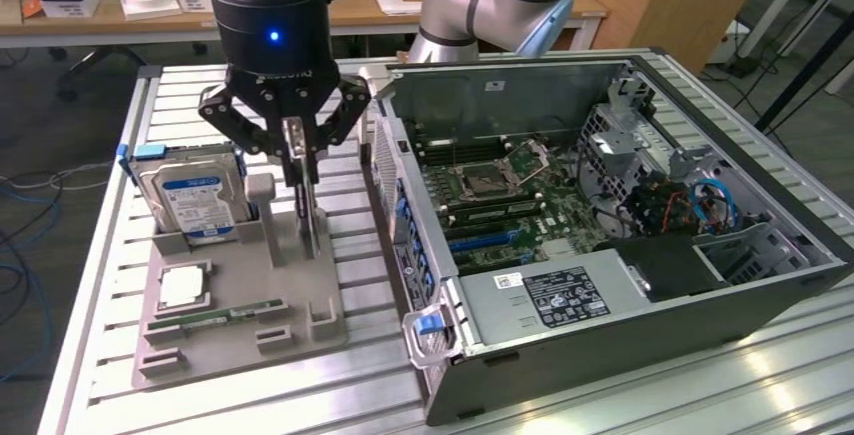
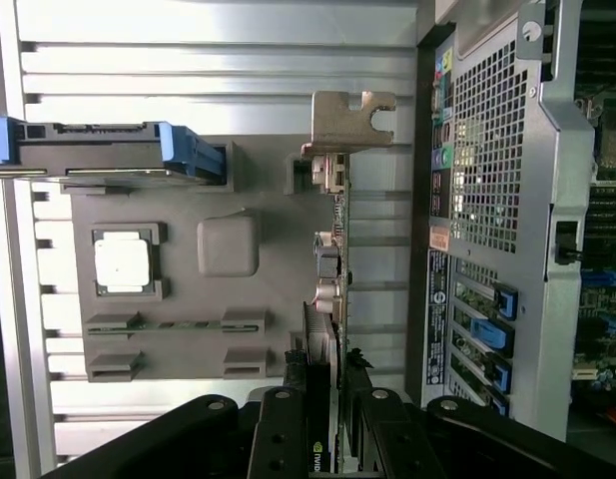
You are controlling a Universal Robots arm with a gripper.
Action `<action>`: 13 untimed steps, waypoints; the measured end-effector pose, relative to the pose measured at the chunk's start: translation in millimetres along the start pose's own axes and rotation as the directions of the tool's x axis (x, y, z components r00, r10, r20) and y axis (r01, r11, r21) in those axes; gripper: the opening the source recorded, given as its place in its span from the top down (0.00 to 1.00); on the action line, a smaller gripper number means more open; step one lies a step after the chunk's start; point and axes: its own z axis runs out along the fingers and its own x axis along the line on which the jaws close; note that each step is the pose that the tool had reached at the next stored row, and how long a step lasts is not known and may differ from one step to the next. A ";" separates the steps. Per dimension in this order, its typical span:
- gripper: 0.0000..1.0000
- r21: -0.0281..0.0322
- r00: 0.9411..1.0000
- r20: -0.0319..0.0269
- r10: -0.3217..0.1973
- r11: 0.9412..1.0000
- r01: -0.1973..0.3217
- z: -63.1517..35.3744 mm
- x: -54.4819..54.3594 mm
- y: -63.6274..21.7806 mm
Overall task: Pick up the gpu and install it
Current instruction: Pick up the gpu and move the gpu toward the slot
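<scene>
Gripper (image 1: 304, 160) points straight down, fingers (image 2: 278, 431) clamped on either face of the gpu (image 1: 311, 210) at its top edge. Card is held upright on edge above the grey holder tray (image 1: 240, 350); its silver bracket (image 2: 352, 120) is at the far end in the wrist view. On the tray: hard drive (image 1: 198, 200) upright just beside the card, processor chip (image 1: 183, 287) lying flat, memory stick (image 1: 220, 317) standing on its long edge. Open computer case (image 1: 747, 305) sits beside the tray at the exterior view's right, motherboard (image 1: 514, 195) exposed. All of it rests on a slatted metal table (image 1: 374, 385).

gripper (image 1: 300, 167): black, blue light; gpu (image 2: 327, 299): silver bracket; drive (image 1: 198, 200): blue-white label; tray (image 1: 240, 305): plain grey; table (image 1: 96, 265): ribbed silver; case (image 1: 654, 340): black, grey perforated rear.
</scene>
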 end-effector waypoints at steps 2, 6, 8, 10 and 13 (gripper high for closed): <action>0.74 0.000 1.000 0.000 0.000 1.000 0.000 -3.1 -0.1 -0.1; 0.74 0.000 1.000 0.000 0.000 1.000 0.000 -9.0 -0.3 -0.4; 0.74 0.000 1.000 0.000 0.000 1.000 0.000 -12.2 -0.4 -0.6; 0.74 0.000 1.000 0.000 0.000 1.000 0.000 -15.3 -0.5 -0.7; 0.74 0.000 1.000 0.000 0.000 1.000 0.000 -19.5 -0.6 -1.0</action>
